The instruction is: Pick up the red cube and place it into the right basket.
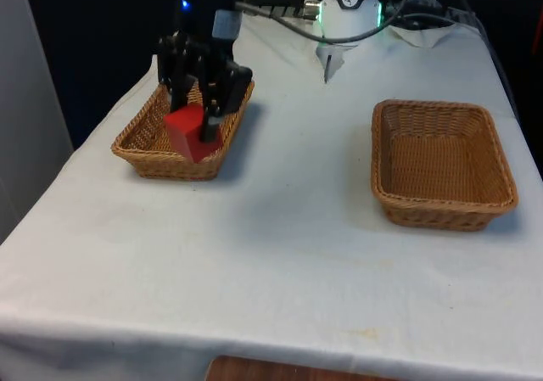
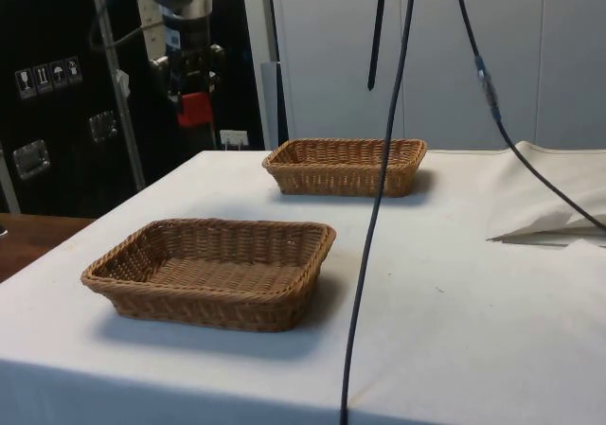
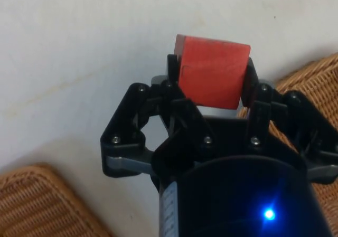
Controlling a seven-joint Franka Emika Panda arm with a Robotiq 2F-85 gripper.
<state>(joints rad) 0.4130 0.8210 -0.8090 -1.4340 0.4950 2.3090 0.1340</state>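
Above the basket [image 1: 151, 148] on the front view's left, my hand [image 1: 197, 114] was clamped on the red cube [image 1: 190, 131], lifted clear; next I judged it needed carrying across to the other basket [image 1: 443, 162].

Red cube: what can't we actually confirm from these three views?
- Cube height above the table: front view overlaps it with the left basket; side view shows it well up in the gripper, but nothing beneath it.
- Cube's gripped faces: covered by the fingers in the wrist view.
- Left basket's inside: front view, partly blocked by gripper and cube.
- Baskets in the wrist view: only wicker corners, cut off by the picture's edges.
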